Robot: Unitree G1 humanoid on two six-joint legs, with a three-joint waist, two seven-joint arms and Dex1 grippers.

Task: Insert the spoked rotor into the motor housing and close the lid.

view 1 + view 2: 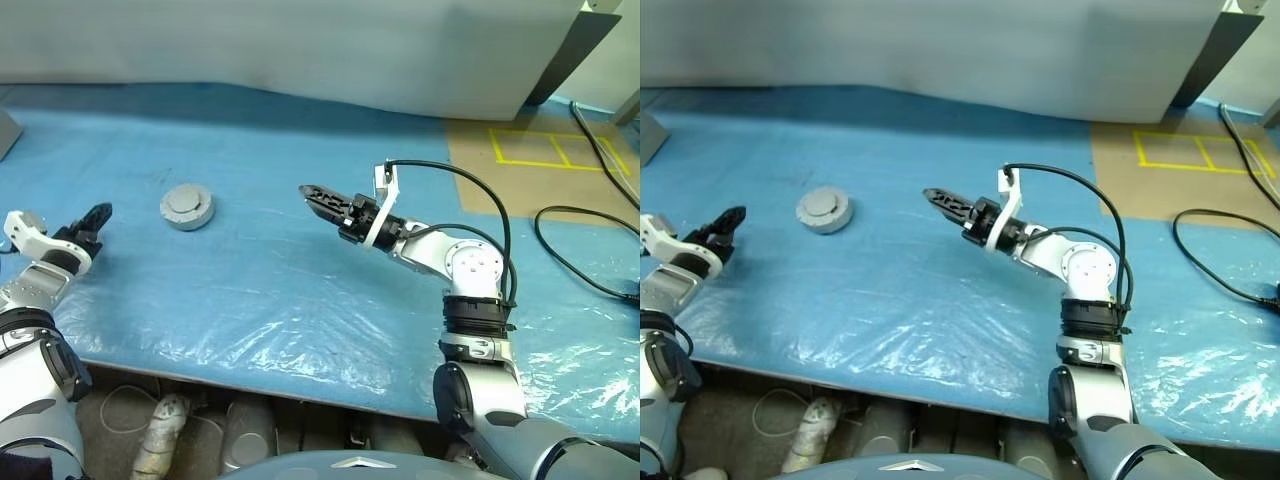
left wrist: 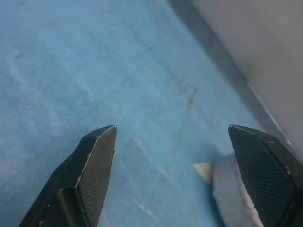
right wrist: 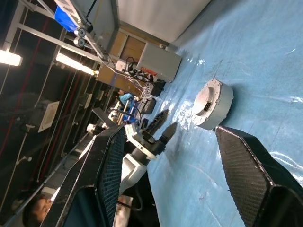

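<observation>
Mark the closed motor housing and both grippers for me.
motor housing (image 1: pixel 187 207), left eye view, on its grey lid top.
left gripper (image 1: pixel 98 215), left eye view, between its open fingertips.
right gripper (image 3: pixel 168 142), right wrist view, gap between its open fingers.

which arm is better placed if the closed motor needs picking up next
Left, probably. The left claw is open, level with the motor and close beside it on the table. The right claw sits farther off, raised above the blue sheet.

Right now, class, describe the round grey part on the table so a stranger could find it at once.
Start at the blue plastic-covered table. On its left half, between the left gripper and right gripper, sits the motor housing: a closed, round, pale grey puck, the sheet's lone round loose object.
</observation>
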